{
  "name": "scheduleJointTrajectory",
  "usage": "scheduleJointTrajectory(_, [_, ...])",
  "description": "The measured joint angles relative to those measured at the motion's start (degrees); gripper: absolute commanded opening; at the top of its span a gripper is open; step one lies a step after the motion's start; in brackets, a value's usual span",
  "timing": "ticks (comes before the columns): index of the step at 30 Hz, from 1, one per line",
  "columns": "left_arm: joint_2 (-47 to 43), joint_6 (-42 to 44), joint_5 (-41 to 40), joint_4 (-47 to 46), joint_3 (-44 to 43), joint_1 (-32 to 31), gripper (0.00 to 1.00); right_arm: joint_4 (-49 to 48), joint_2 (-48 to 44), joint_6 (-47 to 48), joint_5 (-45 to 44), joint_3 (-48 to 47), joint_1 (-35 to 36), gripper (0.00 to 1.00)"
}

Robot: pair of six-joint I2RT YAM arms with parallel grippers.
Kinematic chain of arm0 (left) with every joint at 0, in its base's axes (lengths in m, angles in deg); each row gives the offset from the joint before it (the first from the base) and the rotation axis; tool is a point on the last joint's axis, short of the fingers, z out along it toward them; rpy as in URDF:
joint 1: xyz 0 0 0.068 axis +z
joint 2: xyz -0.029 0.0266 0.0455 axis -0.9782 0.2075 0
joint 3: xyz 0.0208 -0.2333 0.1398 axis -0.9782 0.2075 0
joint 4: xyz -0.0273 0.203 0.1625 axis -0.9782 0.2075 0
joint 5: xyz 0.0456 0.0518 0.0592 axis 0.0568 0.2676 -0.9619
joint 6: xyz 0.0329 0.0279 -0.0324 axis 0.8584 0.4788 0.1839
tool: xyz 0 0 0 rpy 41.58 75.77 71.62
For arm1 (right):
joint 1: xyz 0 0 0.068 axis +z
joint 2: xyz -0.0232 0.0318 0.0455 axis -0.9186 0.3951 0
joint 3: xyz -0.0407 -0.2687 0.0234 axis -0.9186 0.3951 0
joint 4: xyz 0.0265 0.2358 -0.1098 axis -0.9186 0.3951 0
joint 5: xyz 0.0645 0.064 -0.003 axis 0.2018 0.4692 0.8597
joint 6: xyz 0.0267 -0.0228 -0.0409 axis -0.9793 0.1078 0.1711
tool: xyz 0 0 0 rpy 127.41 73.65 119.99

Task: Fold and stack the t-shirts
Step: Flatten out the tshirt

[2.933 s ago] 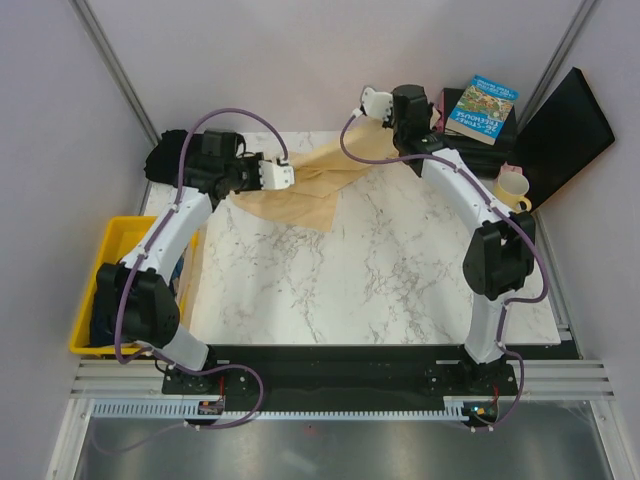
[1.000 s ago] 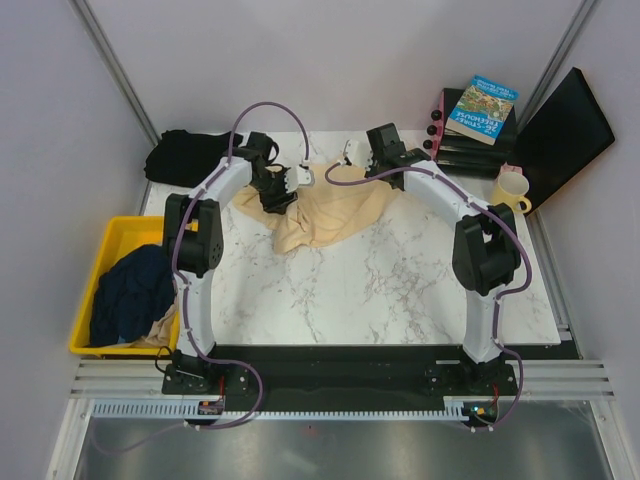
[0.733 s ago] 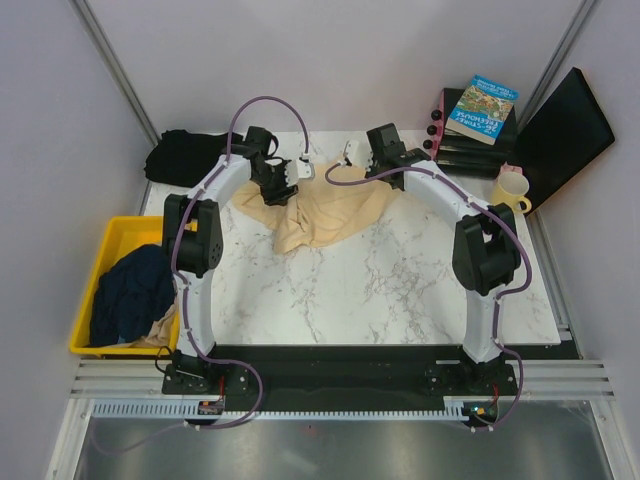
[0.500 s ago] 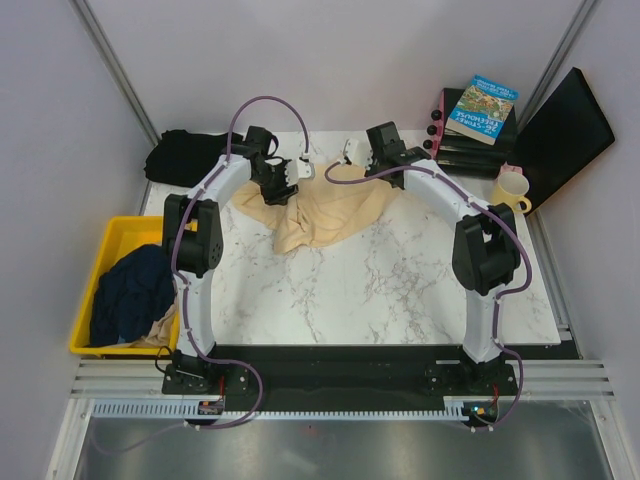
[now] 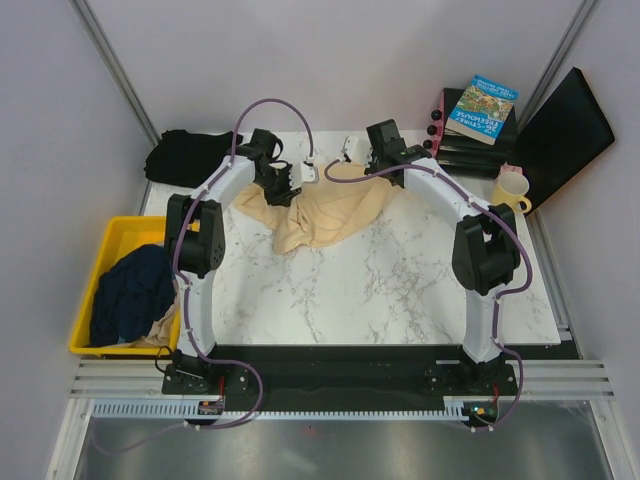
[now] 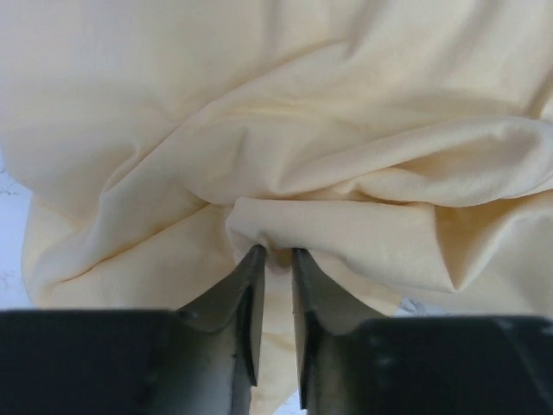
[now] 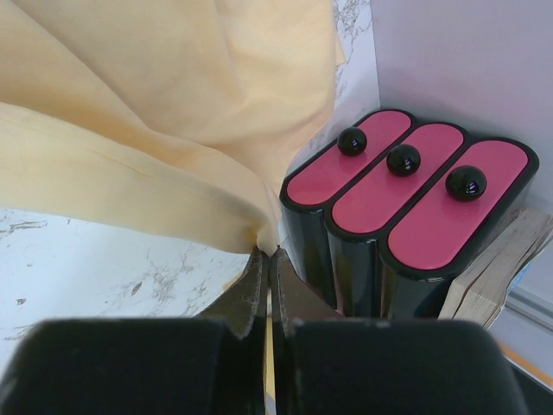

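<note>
A cream-yellow t-shirt lies crumpled on the far middle of the marble table. My left gripper points down into its left side. In the left wrist view its jaws stand narrowly open, tips against a raised fold of the cream-yellow t-shirt. My right gripper is shut on the shirt's far edge; the right wrist view shows the cloth pinched at its tips. A black t-shirt lies bunched at the back left corner. A dark navy t-shirt sits in the yellow bin.
Black cases with red tops stand right beside my right gripper at the back edge. On top of them lies a book, to their right leans a black board, and in front of them to the right is a yellow mug. Grey walls close off the back and sides.
The cream-yellow shirt, held stretched between both grippers earlier, now lies heaped on the table. Over the last second the left gripper shifted slightly right and its jaws narrowed around a fold.
</note>
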Motion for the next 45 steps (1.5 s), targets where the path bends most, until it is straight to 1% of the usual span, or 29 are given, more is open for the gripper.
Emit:
scheduleJointTrajectory(1, [0.0, 0.09, 0.02, 0.13, 0.0, -0.02, 0.02, 0.0, 0.0, 0.0, 0.0, 0.0, 0.0, 0.0])
scheduleJointTrajectory(6, [0.02, 0.17, -0.57, 0.39, 0.0, -0.07, 0.02, 0.0, 0.0, 0.02, 0.0, 0.0, 0.0, 0.0])
scheduleJointTrajectory(12, [-0.37, -0.68, -4.81, 0.66, -0.09, 0.37, 0.02, -0.04, 0.0, 0.42, -0.35, 0.13, -0.02, 0.0])
scheduleJointTrajectory(15, [-0.79, -1.75, -10.23, 1.18, -3.19, 1.2, 0.02, -0.09, -0.02, 0.44, -1.2, 0.26, -0.13, 0.0])
scheduleJointTrajectory(19, [-2.21, -2.14, -17.59, 0.7, -10.29, 3.34, 0.02, -0.46, -0.13, 0.48, -2.36, 0.72, -0.15, 0.0])
scheduleJointTrajectory(22, [-6.01, -1.95, -23.19, -0.17, -14.03, 4.7, 0.02, -0.68, -0.13, 0.5, -2.93, 0.96, -0.17, 0.0])
scheduleJointTrajectory(26, [-13.14, 0.44, -26.51, 1.7, -14.19, 5.07, 0.02, -1.31, -0.5, 0.9, -3.52, 1.16, -0.22, 0.0])
scheduleJointTrajectory(29, [-17.2, 3.39, -26.45, 10.4, -14.08, 4.44, 0.02, -1.62, -1.38, 1.46, -3.72, 1.4, -0.33, 0.0])
scheduleJointTrajectory(33, [-17.92, 6.12, -23.54, 21.79, -13.03, 3.98, 0.02, -1.99, -2.38, 2.14, -3.76, 1.64, -0.44, 0.0])
scheduleJointTrajectory(37, [-17.88, 8.44, -17.94, 25.92, -7.58, 3.96, 0.02, -2.23, -2.64, 2.51, -3.74, 1.81, -0.48, 0.0])
scheduleJointTrajectory(39, [-17.66, 9.22, -14.71, 28.28, -6.34, 3.87, 0.02, -2.27, -2.67, 2.6, -3.74, 1.95, -0.48, 0.0])
scheduleJointTrajectory(41, [-16.94, 9.29, -11.82, 29.64, -7.56, 3.67, 0.02, -2.34, -2.67, 2.62, -3.72, 2.03, -0.48, 0.0])
scheduleJointTrajectory(45, [-11.76, 8.55, -8.96, 29.86, -14.32, 2.78, 0.02, -2.51, -2.67, 2.75, -3.72, 2.03, -0.48, 0.0])
